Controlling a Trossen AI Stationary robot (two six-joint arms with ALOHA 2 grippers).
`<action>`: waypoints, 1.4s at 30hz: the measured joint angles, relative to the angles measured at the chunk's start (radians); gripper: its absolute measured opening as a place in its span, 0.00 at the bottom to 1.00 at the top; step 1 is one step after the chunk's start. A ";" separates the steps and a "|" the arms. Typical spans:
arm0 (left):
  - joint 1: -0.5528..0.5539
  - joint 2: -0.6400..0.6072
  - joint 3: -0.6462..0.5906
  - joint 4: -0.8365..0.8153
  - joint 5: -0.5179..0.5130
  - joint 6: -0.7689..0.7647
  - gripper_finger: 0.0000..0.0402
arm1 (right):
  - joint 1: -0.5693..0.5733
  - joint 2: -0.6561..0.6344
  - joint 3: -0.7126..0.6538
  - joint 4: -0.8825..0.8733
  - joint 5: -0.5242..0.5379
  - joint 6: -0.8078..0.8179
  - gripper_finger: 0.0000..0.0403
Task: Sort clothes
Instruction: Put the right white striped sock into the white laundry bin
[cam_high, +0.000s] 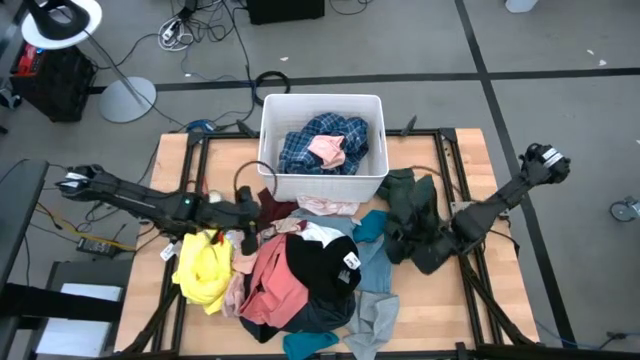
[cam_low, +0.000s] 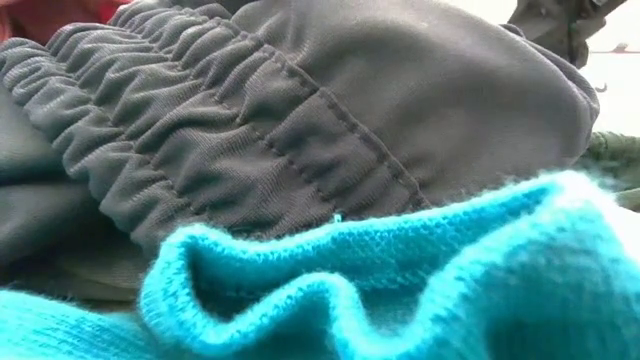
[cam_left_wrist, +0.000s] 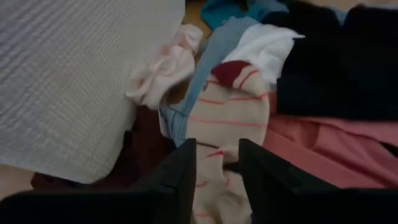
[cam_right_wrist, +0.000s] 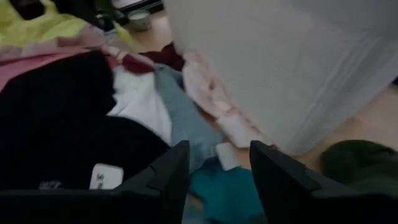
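Observation:
The clothes lie in a pile on the table: yellow (cam_high: 203, 268), salmon pink (cam_high: 275, 285), black (cam_high: 322, 268), teal (cam_high: 372, 225), light blue denim (cam_high: 375, 300) and dark green (cam_high: 412, 215). My left gripper (cam_high: 252, 228) stands open at the pile's left end. Its fingers (cam_left_wrist: 217, 168) are over a cream garment with red stripes (cam_left_wrist: 227, 118). My right gripper (cam_high: 420, 240) stands open over the dark green garment, and its fingers (cam_right_wrist: 219, 168) point at the teal cloth (cam_right_wrist: 227, 193) and the black one (cam_right_wrist: 56, 124). Neither gripper holds anything.
A white bin (cam_high: 322, 180) stands at the table's far middle with a blue plaid garment (cam_high: 320, 135) and a pink one (cam_high: 328, 150) in it. Its wall shows close by in both wrist views (cam_left_wrist: 74, 81) (cam_right_wrist: 298, 62). A dark waistband (cam_low: 300, 130) and teal knit (cam_low: 400, 290) fill the low view.

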 joint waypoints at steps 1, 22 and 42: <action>0.000 0.019 0.008 0.005 0.000 0.000 0.32 | 0.010 0.007 -0.018 0.036 0.005 0.000 0.42; 0.011 0.156 0.075 -0.020 0.054 -0.106 0.01 | 0.108 0.110 -0.126 0.237 0.144 -0.027 0.42; 0.125 0.153 0.561 -0.266 -0.061 0.142 0.00 | 0.097 0.136 -0.126 0.234 0.176 -0.028 0.42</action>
